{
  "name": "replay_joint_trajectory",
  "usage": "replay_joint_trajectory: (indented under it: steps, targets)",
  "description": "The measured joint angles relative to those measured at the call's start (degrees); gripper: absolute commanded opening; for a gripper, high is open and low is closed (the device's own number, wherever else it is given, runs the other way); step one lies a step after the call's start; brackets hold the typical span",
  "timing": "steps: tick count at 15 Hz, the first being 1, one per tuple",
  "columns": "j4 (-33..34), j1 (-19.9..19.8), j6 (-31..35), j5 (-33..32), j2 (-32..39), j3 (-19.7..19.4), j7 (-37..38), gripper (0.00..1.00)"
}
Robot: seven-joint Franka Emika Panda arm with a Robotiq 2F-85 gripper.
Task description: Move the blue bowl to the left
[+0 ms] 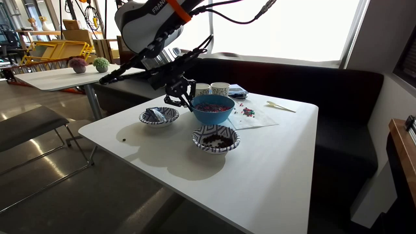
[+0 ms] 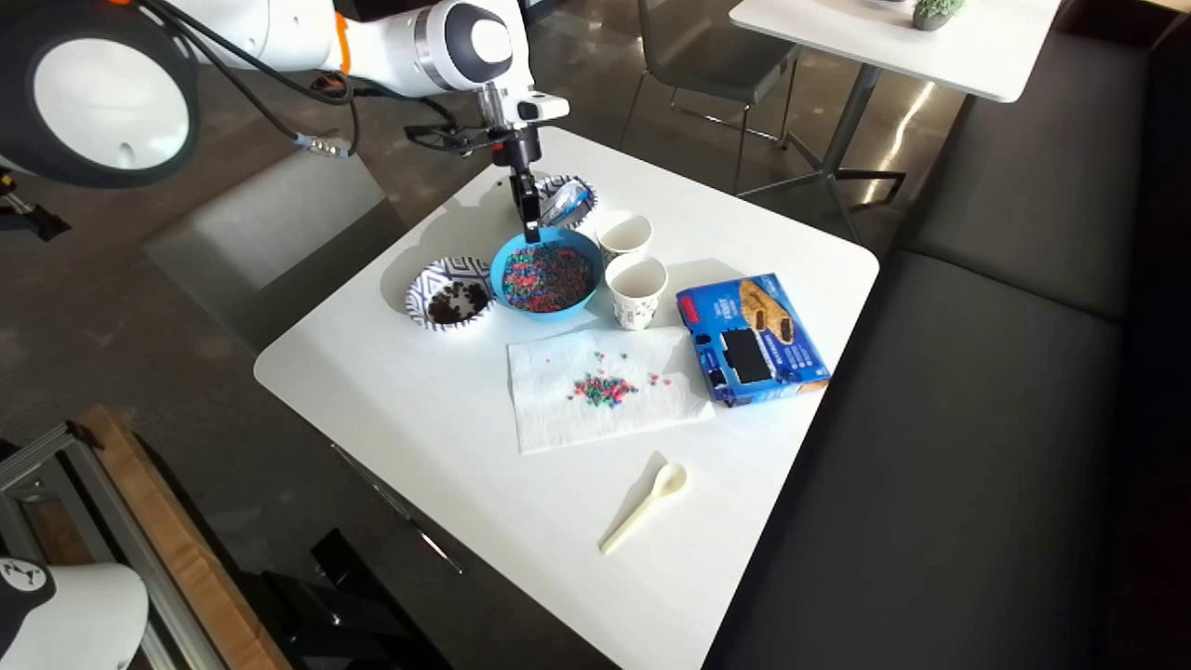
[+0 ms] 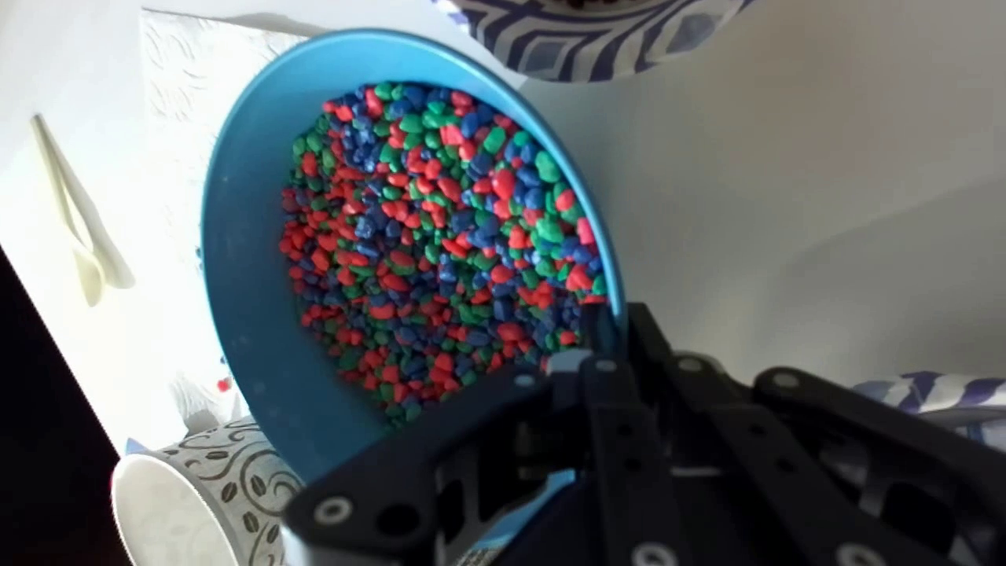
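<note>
The blue bowl [image 1: 213, 117] stands on the white table and is filled with small red, green and blue pebbles. It also shows in an exterior view [image 2: 551, 314] and fills much of the wrist view [image 3: 255, 259]. My gripper [image 3: 615, 306] straddles the bowl's rim, one finger inside the bowl and one outside. The fingers are close together with the rim between them, so it looks shut on the rim. In both exterior views the gripper [image 1: 190, 107] [image 2: 531, 234] points down at the rim's edge. The bowl looks upright; its base is partly hidden.
A patterned bowl with dark beans [image 2: 430, 281] stands beside the blue bowl. Another patterned bowl [image 1: 152, 123] holds a packet. Two paper cups [image 2: 636, 290] [image 2: 625, 233] stand close to the blue bowl. A napkin [image 2: 549, 428] with pebbles, a blue box [image 2: 782, 330] and a spoon [image 2: 668, 481] lie beyond.
</note>
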Motion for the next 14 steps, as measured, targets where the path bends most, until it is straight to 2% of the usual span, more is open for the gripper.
replay_joint_trajectory:
  steps: [6,7,14]
  targets:
    - [0.6,0.0,0.0,0.0,0.3,0.0,-0.2,0.06]
    - [0.6,0.0,0.0,0.0,0.3,0.0,-0.2,0.02]
    - [0.7,0.2,0.3,0.0,1.7,0.8,-1.5,0.02]
